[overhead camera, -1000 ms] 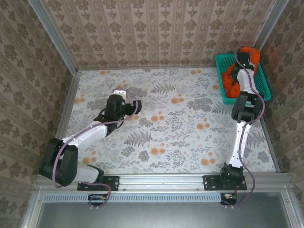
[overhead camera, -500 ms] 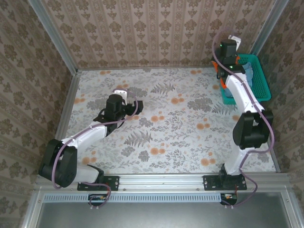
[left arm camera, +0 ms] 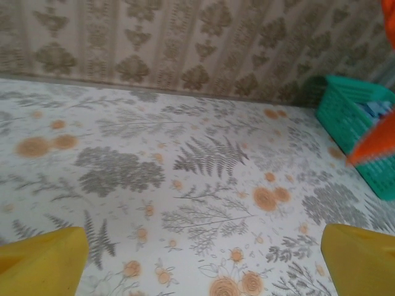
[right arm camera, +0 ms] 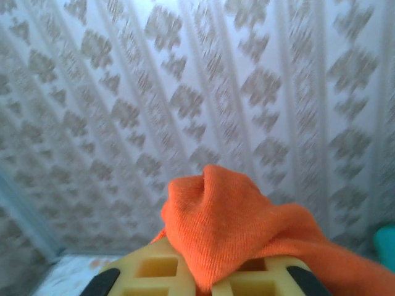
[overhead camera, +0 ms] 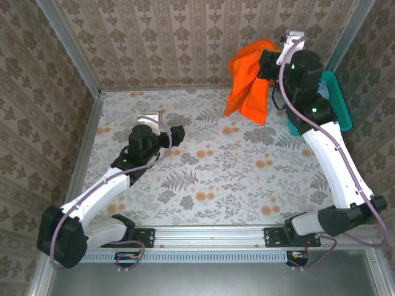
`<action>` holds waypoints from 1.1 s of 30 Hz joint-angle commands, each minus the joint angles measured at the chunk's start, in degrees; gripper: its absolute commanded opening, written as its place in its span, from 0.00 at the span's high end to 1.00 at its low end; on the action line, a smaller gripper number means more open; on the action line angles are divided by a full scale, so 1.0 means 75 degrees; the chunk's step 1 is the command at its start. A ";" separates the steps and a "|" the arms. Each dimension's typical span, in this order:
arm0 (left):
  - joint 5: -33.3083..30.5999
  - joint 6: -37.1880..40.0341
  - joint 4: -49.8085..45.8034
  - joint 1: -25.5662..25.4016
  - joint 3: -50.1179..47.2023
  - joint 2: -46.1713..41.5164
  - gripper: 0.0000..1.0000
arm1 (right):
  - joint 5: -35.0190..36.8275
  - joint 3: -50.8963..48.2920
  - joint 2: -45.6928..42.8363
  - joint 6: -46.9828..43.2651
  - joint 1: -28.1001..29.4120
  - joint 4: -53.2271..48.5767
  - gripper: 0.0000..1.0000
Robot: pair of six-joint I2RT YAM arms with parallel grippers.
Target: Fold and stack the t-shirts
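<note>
The right gripper (overhead camera: pixel 270 61) is raised high at the far right, clenched on a bunched fold of the orange shirt (overhead camera: pixel 248 86); in the right wrist view the cloth sits pinched between its yellow fingers (right arm camera: pixel 154 269). The shirt hangs free in front of the patterned back wall (overhead camera: pixel 173 43), above the far right of the flowered table (overhead camera: pixel 210 172). The right arm crosses over the teal basket (overhead camera: pixel 342 114) in the far right corner and hides much of it. A pale blue shirt (left arm camera: pixel 376 110) lies inside the basket. The left gripper (overhead camera: pixel 180 137) hovers over the table's left middle, jaws spread wide and holding nothing
</note>
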 commanded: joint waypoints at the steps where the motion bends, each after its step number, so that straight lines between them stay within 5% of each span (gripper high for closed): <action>1: -0.1319 -0.0689 -0.1058 -0.0035 0.0064 -0.0400 0.02 | -0.1025 -0.1441 0.0131 0.1279 0.0062 -0.0513 0.79; 4: -0.1167 -0.0947 -0.1848 -0.0047 0.0251 -0.0441 0.03 | -0.1319 -0.2739 0.0207 0.1881 0.0056 -0.0176 0.51; 7: -0.0534 -0.1032 -0.2317 -0.0152 0.0251 -0.0397 0.04 | -0.0854 -0.3579 0.0251 0.2004 0.0004 -0.0496 0.37; 14: 0.1020 -0.0880 -0.2668 -0.0993 0.0365 0.0815 0.09 | -0.1000 -0.5780 -0.1667 0.2420 -0.0955 -0.0715 0.25; 18: 0.2686 -0.0949 -0.2651 -0.1145 0.1227 0.2456 0.21 | -0.1478 -0.6468 -0.2254 0.2336 -0.1000 -0.0990 0.25; 23: 0.4164 -0.1238 -0.3487 -0.1241 0.2609 0.4439 0.36 | -0.2754 -0.6748 -0.1523 0.2838 -0.0977 -0.1906 0.34; 27: 0.4758 -0.1999 -0.3603 -0.1219 0.3118 0.4973 0.39 | -0.3808 -0.6751 -0.0601 0.3481 -0.0777 -0.2737 0.46; 33: 0.4805 -0.2480 -0.3866 -0.1163 0.3655 0.5560 0.47 | -0.3406 -0.7287 -0.0664 0.4021 -0.0720 -0.3422 0.44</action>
